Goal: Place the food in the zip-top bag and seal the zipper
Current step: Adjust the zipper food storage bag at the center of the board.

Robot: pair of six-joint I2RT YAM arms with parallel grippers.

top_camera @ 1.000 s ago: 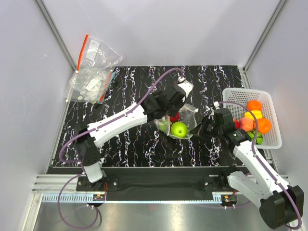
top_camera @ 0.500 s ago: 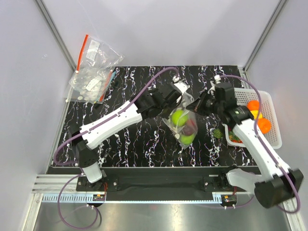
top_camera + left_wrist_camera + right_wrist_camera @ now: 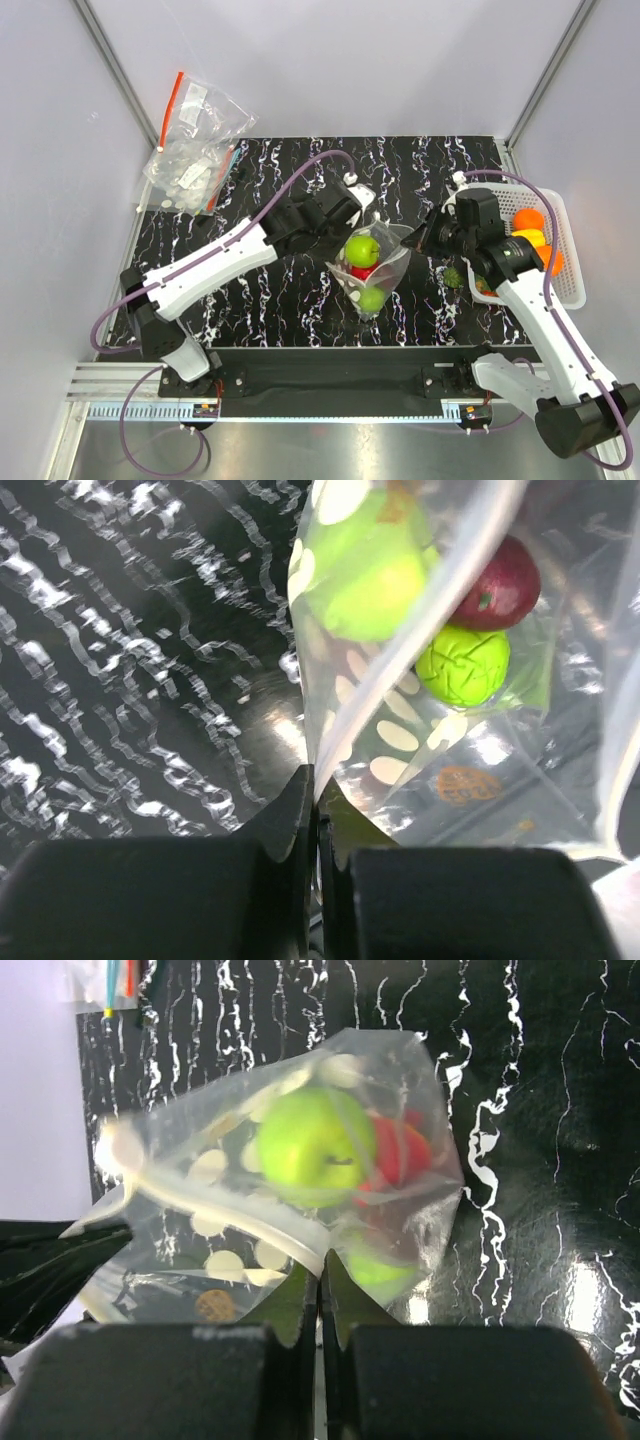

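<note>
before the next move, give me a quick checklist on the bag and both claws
1. Left claw pinching the zip-top bag edge: ok.
2. Right claw pinching the opposite edge: ok.
3. Food inside the bag: ok; a green apple and a red piece show through the plastic.
4. All food bagged: not ok; orange pieces lie in the basket.
5. Zipper pressed shut along its length: not ok; the bag's mouth is open.
</note>
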